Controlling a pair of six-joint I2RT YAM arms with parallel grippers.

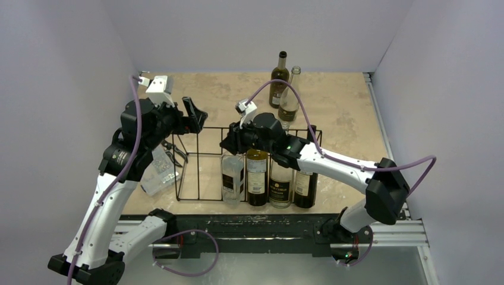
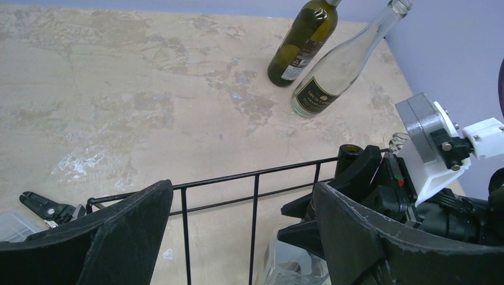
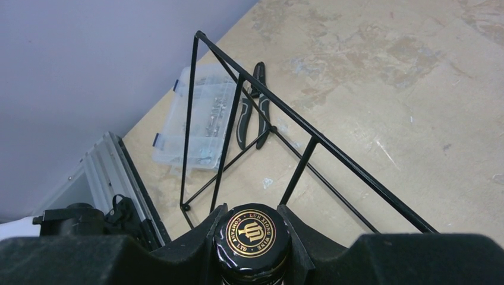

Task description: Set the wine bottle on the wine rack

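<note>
While the right jaws are clamping the wine bottle (image 3: 252,238) by its black, gold-stamped cap, that clear bottle is standing upright inside the wine rack (image 1: 199,199), in the fourth slot counting from the rack's 3 o'clock end. Three bottles (image 1: 280,181) are filling the slots toward 3 o'clock, the nearest sitting just beside it. Toward 9 o'clock the rack is lying open, with only wire bars bordering that stretch. I cannot tell whether the bottle's base is touching the surface (image 1: 345,107).

The left jaws are hanging wide open, gripping nothing, above the rack's far 9 o'clock corner, and the far rail is showing between their fingers (image 2: 119,237). Outside the rack at 9 o'clock, a clear plastic box (image 1: 159,172) and a pair of pliers (image 3: 249,113) are lying just beside the end wires. At 12 o'clock a dark green bottle (image 1: 278,80) and a tall clear-glass bottle (image 1: 289,98) are standing close together, well apart from the rack, with bare surface spreading toward 10 o'clock.
</note>
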